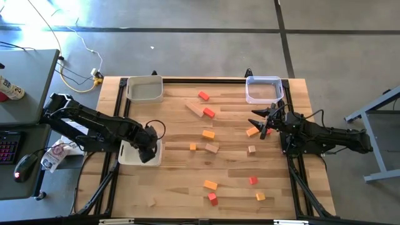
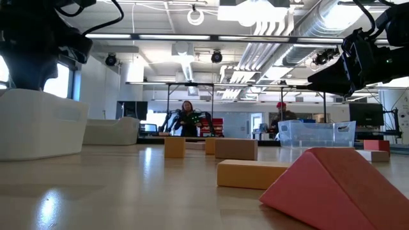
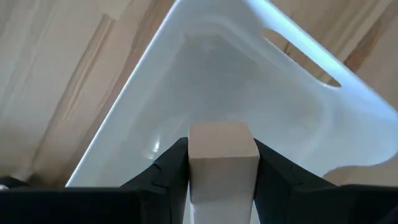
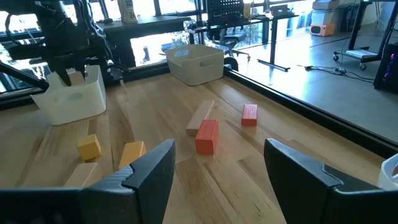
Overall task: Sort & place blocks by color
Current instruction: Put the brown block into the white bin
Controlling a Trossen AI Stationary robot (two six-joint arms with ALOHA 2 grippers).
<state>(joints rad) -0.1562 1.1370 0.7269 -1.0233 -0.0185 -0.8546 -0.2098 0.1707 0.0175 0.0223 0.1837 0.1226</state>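
The left end effector (image 3: pixel 222 171) pinches a plain light wooden cube (image 3: pixel 222 155) between its dark fingers, directly above the open white plastic bin (image 1: pixel 128 154) at the bench's (image 1: pixel 175 181) left edge. The right end effector (image 4: pixel 217 171) hovers with fingers spread wide and nothing between them. Ahead of it on the bench lie a red wooden block (image 4: pixel 206 136), a second red block (image 4: pixel 249 114), a plain light wooden plank (image 4: pixel 200 116), an orange cube and an oblong orange block (image 4: pixel 89 147).
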